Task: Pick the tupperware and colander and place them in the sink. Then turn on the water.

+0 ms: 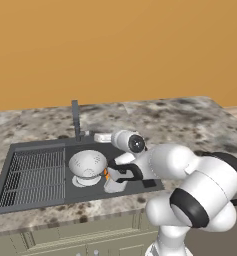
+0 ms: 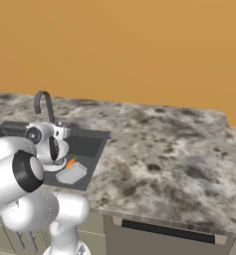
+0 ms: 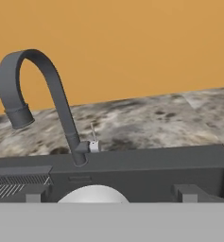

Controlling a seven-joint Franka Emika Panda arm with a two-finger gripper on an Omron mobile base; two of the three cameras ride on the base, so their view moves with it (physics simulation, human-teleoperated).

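The colander (image 1: pixel 88 164), a round white bowl, lies in the dark sink (image 1: pixel 140 187) beside the ribbed drainboard. Its top also shows low in the hand view (image 3: pixel 93 194). The pale rectangular tupperware (image 2: pixel 72 173) rests at the basin's front right, partly behind my arm in the left base view (image 1: pixel 114 186). My gripper (image 1: pixel 101 136) hovers over the basin's back, pointing at the dark faucet (image 3: pixel 61 104). In the hand view the gripper (image 3: pixel 111 193) is open, with nothing between its fingertips (image 3: pixel 34 193). No water is in view at the spout.
A small orange carrot (image 2: pixel 70 162) lies in the basin between colander and tupperware. The faucet's small silver lever (image 3: pixel 93 141) stands right of its base. Speckled stone counter (image 2: pixel 164 149) stretches to the right, and an orange wall rises behind.
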